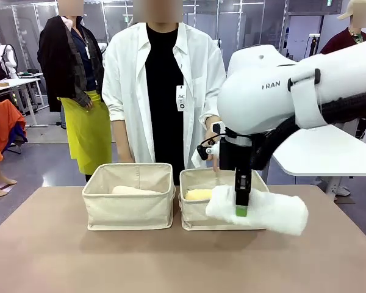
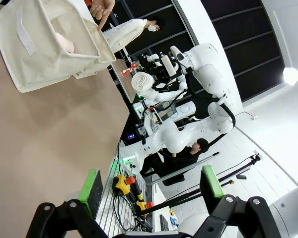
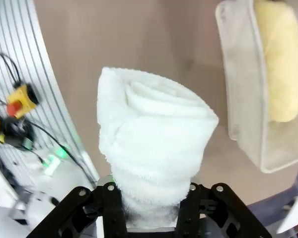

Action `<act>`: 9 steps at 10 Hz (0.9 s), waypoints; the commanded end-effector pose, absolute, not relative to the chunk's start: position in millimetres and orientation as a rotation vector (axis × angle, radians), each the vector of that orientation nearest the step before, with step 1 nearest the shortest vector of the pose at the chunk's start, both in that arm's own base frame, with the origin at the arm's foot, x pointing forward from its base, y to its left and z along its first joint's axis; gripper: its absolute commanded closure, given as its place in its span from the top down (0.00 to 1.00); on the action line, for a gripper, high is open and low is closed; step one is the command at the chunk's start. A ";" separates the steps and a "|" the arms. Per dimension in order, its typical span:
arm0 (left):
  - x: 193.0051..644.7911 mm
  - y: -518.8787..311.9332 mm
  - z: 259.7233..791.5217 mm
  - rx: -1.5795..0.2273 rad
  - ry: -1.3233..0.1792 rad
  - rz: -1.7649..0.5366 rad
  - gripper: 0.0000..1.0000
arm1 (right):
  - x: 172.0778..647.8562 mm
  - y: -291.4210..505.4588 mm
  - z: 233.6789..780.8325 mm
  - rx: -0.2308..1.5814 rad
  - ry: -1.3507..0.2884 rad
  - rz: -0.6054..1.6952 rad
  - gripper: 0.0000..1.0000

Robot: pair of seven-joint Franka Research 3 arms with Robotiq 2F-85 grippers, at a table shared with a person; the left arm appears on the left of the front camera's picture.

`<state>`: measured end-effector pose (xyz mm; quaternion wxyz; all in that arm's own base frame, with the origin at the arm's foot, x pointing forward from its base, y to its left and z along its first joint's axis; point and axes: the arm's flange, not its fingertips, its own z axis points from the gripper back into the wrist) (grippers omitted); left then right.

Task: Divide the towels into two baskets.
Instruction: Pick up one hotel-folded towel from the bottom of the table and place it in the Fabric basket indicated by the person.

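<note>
1. White terry: the white towel (image 1: 265,210), rolled into a thick cylinder, clamped in the right gripper (image 1: 241,207) and hanging lengthwise just in front of the right basket (image 1: 194,217), off the tabletop (image 1: 61,256).
2. Jaws of the right gripper drawn in tight on the roll, one green pad visible against the towel's front in the front view; seen end-on in the right wrist view as a spiral of white towel (image 3: 154,148) rising between the black fingers (image 3: 107,203).
3. Overlapping the right basket's front wall and sticking out past its right end toward the right edge of the tabletop.
4. Pale yellow towel (image 1: 199,195) lying inside the right basket, along its left side; same yellow roll (image 3: 279,64) and basket rim (image 3: 233,84) visible in the right wrist view.
5. Left basket (image 1: 128,210) just beside the right one, both near the far edge of the tabletop, close to its middle.
6. Pale roll (image 1: 134,190) lying low inside the left basket; pink tint visible on it (image 2: 64,43) in the left wrist view, where the basket (image 2: 39,54) sits at the top left.
7. Left gripper (image 2: 151,186) wide open, holding nothing, green pads (image 2: 93,186) well apart, above the brown tabletop near its edge.
8. Person in a white shirt (image 1: 165,85) standing behind the baskets at the far edge, one hand (image 1: 212,155) hanging just behind the right basket.
</note>
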<state>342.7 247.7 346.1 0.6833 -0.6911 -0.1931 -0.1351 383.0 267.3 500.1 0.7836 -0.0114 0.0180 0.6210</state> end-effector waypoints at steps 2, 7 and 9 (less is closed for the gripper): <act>338.6 248.4 345.0 -1.548 -0.438 -0.306 1.00 | 358.9 217.7 498.1 -0.032 -0.182 1.506 0.18; 338.6 248.4 345.0 -1.548 -0.438 -0.306 1.00 | 383.3 259.2 502.5 -0.069 -0.004 1.438 0.18; 338.6 248.4 345.0 -1.548 -0.438 -0.306 1.00 | 384.6 252.9 494.8 -0.060 -0.013 1.460 0.37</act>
